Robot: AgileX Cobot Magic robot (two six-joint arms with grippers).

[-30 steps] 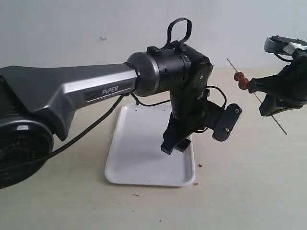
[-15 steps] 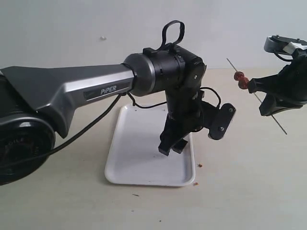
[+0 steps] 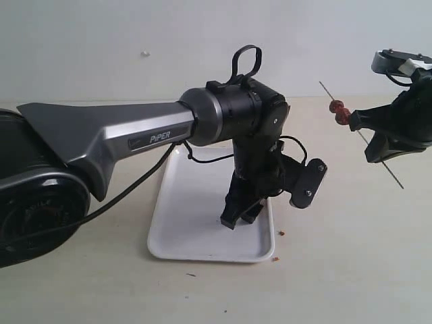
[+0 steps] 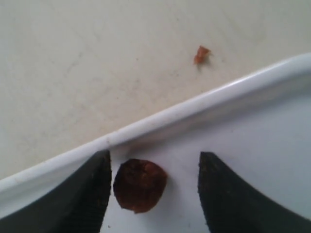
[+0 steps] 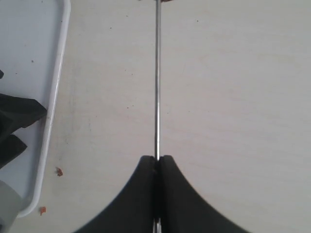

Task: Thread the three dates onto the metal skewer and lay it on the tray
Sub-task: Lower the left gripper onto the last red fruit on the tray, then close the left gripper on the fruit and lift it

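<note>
- Exterior view, far left: the grey-and-black left arm (image 3: 101,135) reaches across the table (image 3: 337,270) toward the middle.
- Below it the white tray (image 3: 196,223) lies flat on the table. The left end effector (image 3: 236,216) points down over the tray's right-hand part, close to the rim.
- Left wrist view: its two dark fingers (image 4: 92,194) stand apart, gripping nothing. A wrinkled reddish-brown date (image 4: 140,185) lies between them on the tray floor, just inside the rim. It is just beside one finger, with a clear gap to the other.
- Small reddish crumbs (image 3: 281,233) lie on the table just off the tray's right edge.
- Further right, two dates (image 3: 337,111) sit touching each other on the metal skewer (image 3: 395,177), near its upper end. The skewer slants in the air above the table.
- Far right, the right end effector (image 3: 356,120) is clamped on the skewer just below those dates. In the right wrist view its jaws press together around the rod.
</note>
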